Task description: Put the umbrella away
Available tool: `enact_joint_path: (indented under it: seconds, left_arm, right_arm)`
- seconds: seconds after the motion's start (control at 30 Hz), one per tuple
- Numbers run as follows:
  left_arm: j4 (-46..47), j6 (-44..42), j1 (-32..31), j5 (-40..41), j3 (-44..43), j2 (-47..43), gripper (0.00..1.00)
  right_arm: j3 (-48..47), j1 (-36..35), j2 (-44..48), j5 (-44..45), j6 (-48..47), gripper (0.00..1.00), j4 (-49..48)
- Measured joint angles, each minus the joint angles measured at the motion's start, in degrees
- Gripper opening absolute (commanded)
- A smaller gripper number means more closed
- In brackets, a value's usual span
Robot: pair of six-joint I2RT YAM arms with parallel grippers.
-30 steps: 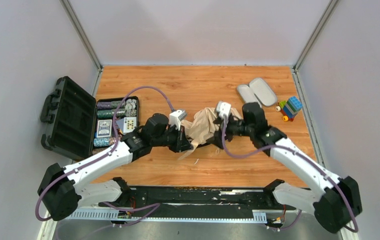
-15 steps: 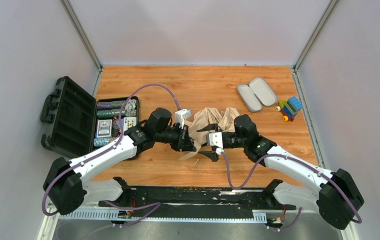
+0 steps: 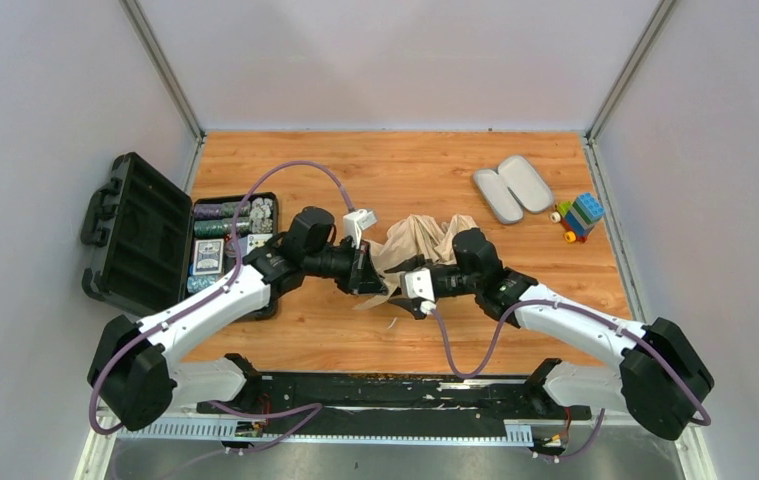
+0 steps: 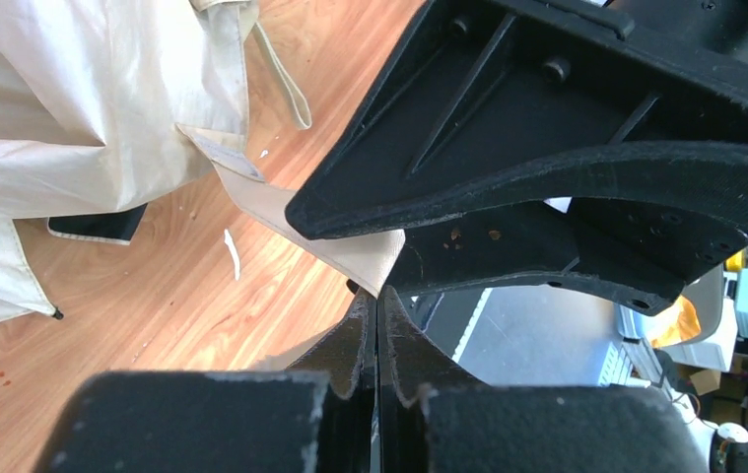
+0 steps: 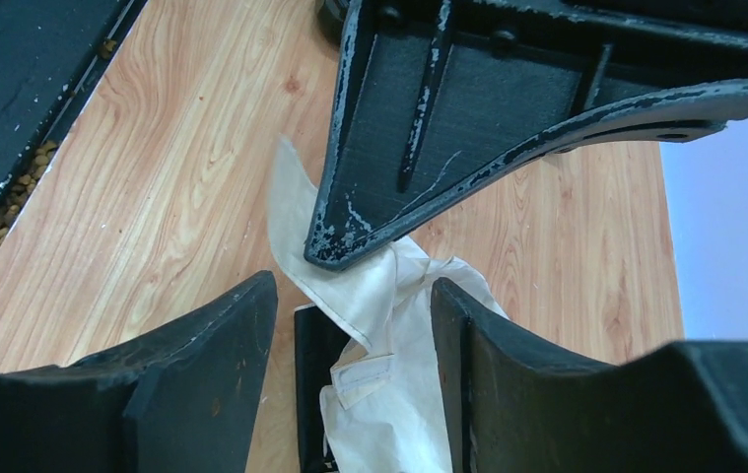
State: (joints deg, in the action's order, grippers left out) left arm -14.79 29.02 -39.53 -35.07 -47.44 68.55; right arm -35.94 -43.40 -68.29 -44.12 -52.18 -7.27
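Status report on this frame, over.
Left gripper shut, pinching an edge of the beige fabric folding umbrella. Right gripper open, jaws astride that fabric. Nothing else between them.

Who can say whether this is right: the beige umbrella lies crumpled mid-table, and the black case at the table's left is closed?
One detail is wrong: the black case is open, lid tipped back, with chips and cards showing inside, as the top external view shows. The beige umbrella does lie crumpled mid-table.
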Motion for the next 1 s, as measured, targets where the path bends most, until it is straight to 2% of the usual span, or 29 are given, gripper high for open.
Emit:
enact_joint_path:
  seconds: [0.03,0.1,0.13,0.2,0.33,0.47,0.73,1.0]
  left_arm:
    - [0.0,0.0,0.2,-0.3,0.0,0.0,0.0]
    - [0.0,-0.3,0.5,-0.7,0.0,0.0,0.02]
    - [-0.1,-0.4,0.6,-0.8,0.0,0.0,0.04]
    - [-0.1,-0.7,0.7,-0.9,0.0,0.0,0.09]
    - [-0.3,-1.8,1.2,-0.9,0.0,-0.2,0.35]
    - [1.9,-3.7,1.7,-0.5,2.3,-1.6,0.5]
    - [12.6,-5.2,1.7,1.9,14.9,-2.5,0.56]
    - [19.5,-5.7,1.7,7.0,19.9,-10.8,0.56]
  right_arm:
    - [0.0,0.0,0.0,0.0,-0.3,0.46,0.2]
    - [0.0,0.0,0.0,0.1,-1.1,0.2,0.3]
    - [0.0,0.0,-0.1,0.2,-1.4,0.11,0.3]
    - [0.0,0.0,-0.5,0.9,-1.4,0.0,-0.2]
    - [0.0,-0.2,-0.9,2.7,1.2,0.0,-1.9]
    - [-0.6,-0.2,-2.2,4.8,6.2,0.0,-2.9]
    - [-4.2,1.7,-5.9,6.4,17.9,0.0,-2.9]
    - [-5.1,3.3,-7.2,5.9,24.9,0.0,-3.8]
